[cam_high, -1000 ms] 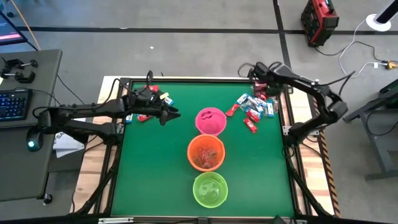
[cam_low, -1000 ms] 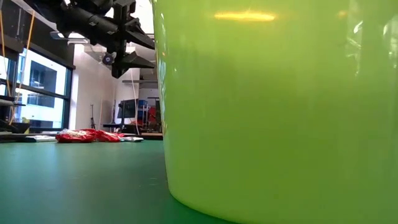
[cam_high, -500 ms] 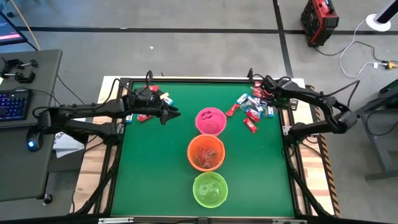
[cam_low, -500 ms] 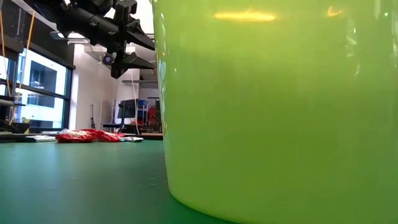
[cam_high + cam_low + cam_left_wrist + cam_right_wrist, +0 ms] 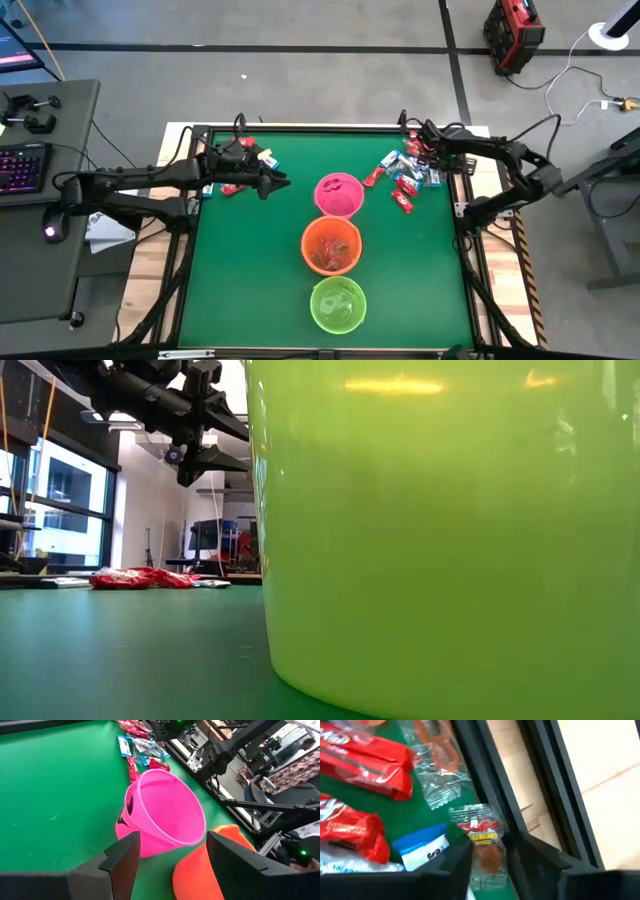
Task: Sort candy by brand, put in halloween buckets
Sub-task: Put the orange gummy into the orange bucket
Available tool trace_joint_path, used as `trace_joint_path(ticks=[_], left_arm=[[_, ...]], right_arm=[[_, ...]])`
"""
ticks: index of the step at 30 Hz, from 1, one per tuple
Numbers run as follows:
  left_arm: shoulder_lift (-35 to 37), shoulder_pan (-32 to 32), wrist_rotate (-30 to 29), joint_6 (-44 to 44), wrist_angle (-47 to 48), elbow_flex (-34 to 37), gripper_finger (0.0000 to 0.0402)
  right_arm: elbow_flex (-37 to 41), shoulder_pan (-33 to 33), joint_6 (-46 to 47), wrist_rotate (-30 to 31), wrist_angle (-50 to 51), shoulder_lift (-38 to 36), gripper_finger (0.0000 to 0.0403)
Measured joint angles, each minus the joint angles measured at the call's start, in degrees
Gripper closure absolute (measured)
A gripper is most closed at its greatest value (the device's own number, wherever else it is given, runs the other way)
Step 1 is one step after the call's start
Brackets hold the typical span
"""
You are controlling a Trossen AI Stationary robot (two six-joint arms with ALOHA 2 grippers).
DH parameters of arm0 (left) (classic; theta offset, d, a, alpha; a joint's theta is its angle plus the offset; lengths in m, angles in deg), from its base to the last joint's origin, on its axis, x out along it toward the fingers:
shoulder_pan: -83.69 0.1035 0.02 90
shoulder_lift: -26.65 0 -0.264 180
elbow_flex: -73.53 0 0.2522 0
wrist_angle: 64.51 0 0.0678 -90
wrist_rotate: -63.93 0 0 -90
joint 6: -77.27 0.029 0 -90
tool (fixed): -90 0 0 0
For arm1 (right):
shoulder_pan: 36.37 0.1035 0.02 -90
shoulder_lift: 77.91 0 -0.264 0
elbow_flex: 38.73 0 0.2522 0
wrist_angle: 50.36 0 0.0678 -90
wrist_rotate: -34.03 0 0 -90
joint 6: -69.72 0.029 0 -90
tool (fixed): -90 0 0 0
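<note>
Reaching over the candy (image 5: 405,172) at the worktop's far right edge, the right gripper (image 5: 487,851) has shifted; its fingers are straddling a clear-wrapped piece, partly open, gripping nothing yet. Left gripper (image 5: 170,857) is idling half open.

Looked like a robotics lab or test bay, not a home. The green-topped table (image 5: 400,260) sat in a black metal frame on a bare grey concrete floor (image 5: 320,80) marked with dark tape lines. Left of the table stood a desk with a backlit keyboard (image 5: 22,167) and a mouse (image 5: 52,230). Beyond the table's far right corner sat a red equipment case (image 5: 513,33), with white cabling (image 5: 570,70) trailing across the floor. The low view showed tall windows (image 5: 60,500) and white walls behind.
</note>
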Motion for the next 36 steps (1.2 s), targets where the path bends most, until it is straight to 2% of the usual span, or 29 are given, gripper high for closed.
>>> trace_joint_path(ticks=[5,6,11,14,17,20,25,30,36], left_arm=[[0.0,0.0,-2.4,0.0,0.0,0.0,0.0186],[0.0,0.0,-2.5,0.0,0.0,0.0,0.0186],[0.0,0.0,-2.5,0.0,0.0,0.0,0.0186],[0.0,0.0,-2.5,0.0,-0.1,0.0,0.0186],[0.0,0.0,-2.9,0.1,-0.1,0.0,0.0186],[0.0,0.0,-4.1,0.1,0.0,0.0,0.0186],[0.0,0.0,-7.3,0.1,0.0,0.0,0.0186],[0.0,0.0,-9.1,0.1,0.0,0.0,0.0186],[0.0,0.0,-9.1,-0.3,0.0,0.0,0.0186]], right_arm=[[0.0,0.1,-4.5,-0.2,0.1,-1.0,0.0377],[-0.2,0.4,-5.2,-0.2,0.2,-1.7,0.0389],[-3.0,3.3,-6.7,1.6,3.9,-8.4,0.0376],[-4.7,7.5,-6.7,0.2,4.8,-14.0,0.0386],[-5.4,14.1,-6.7,-7.0,2.9,-19.8,0.0398],[-5.5,23.2,-5.7,-15.7,-1.5,-24.7,0.0394],[-5.5,40.9,-2.8,-27.2,-17.8,-27.8,0.0399],[-5.6,56.0,-0.8,-29.1,-35.9,-25.3,0.0400],[-5.6,66.6,-2.3,-29.2,-48.9,-18.0,0.0401]])
